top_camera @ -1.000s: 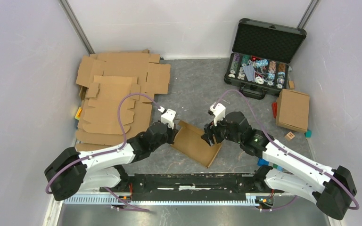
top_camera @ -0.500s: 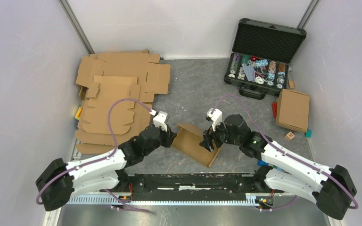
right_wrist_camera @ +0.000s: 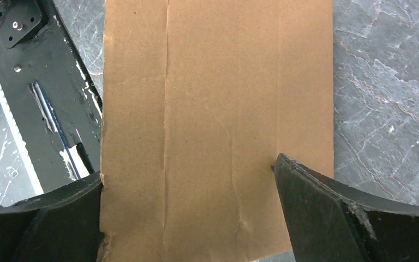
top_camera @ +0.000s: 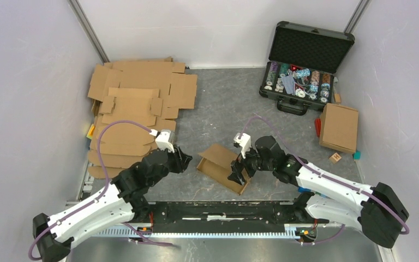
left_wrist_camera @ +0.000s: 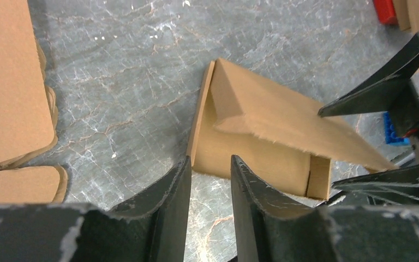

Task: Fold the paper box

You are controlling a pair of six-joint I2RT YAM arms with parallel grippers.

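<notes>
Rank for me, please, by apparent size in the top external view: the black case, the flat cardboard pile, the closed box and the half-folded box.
1. flat cardboard pile
2. black case
3. half-folded box and closed box: look alike, not ranked.

Bright, diffuse light from above falls evenly, leaving only soft, short shadows beside the paper box (top_camera: 217, 165) on the grey table (top_camera: 223, 109), with all three views crisp.

Paper box (top_camera: 216, 159) between left claw (top_camera: 187, 159), right claw (top_camera: 236, 176).
</notes>
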